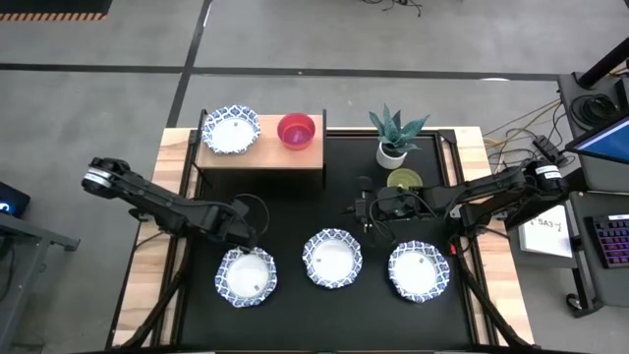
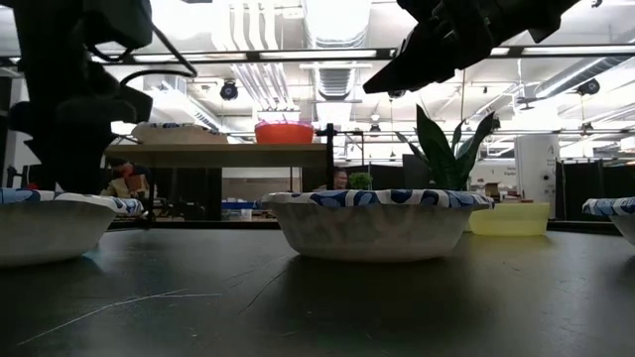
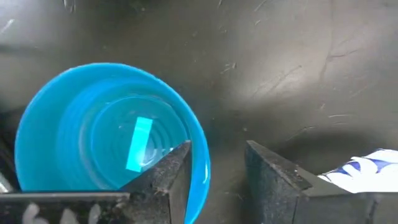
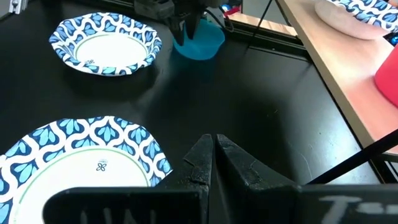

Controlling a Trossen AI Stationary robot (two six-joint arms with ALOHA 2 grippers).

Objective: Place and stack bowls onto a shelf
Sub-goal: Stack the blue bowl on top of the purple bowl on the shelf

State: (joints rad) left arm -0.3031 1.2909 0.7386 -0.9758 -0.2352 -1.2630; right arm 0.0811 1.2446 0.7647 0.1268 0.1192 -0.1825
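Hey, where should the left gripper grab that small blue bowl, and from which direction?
Pinch the rim of the small blue bowl from above, one finger inside and one outside. It sits upright, mouth up, with a thin wall. The left gripper hangs open at that rim.

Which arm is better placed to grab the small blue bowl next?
Left. The left hand, open, sits at the small round blue bowl, fingers either side of its rim; the right hand, shut, is across the black table.

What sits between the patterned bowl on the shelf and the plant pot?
The red bowl, on the shelf beside the patterned bowl; beyond it, bare tabletop up to the plant pot. The high view shows it.
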